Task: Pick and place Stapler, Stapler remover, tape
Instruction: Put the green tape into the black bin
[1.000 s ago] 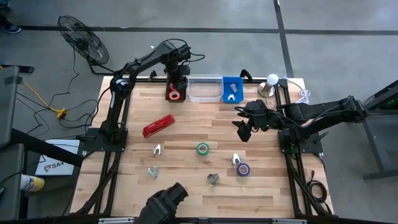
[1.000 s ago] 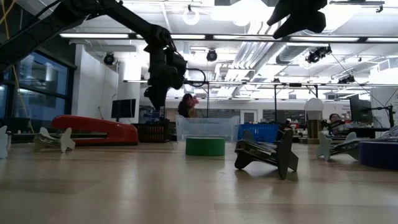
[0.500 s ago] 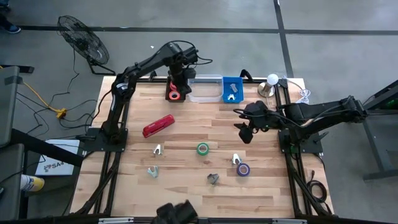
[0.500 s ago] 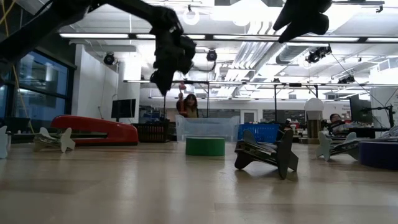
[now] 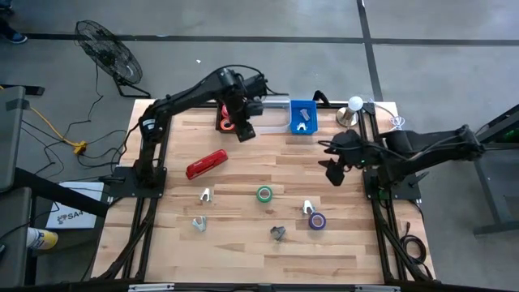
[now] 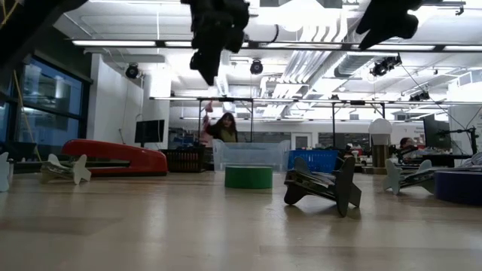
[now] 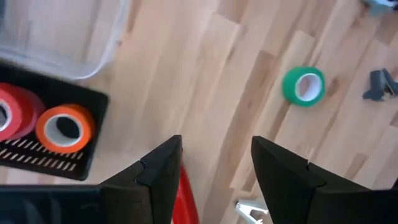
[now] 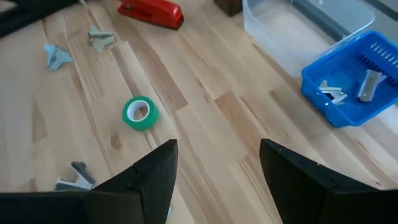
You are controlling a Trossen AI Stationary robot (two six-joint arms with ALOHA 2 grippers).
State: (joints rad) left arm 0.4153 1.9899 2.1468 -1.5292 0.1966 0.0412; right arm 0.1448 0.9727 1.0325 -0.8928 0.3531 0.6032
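Stapler (image 5: pixel 206 164): you have one on the surface (image 5: pixel 243 243), two loose tape rolls, four staple removers; both grippers hang apart, empty.

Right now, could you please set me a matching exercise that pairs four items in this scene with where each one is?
Column one:
1. orange tape roll
2. red stapler
3. green tape roll
4. purple tape roll

Column two:
a. near the middle of the table
b. in the black tray at the far edge
c. on the right arm's side, toward the near edge
d. on the table's left half, lying at a slant

Pairs: 1-b, 2-d, 3-a, 4-c
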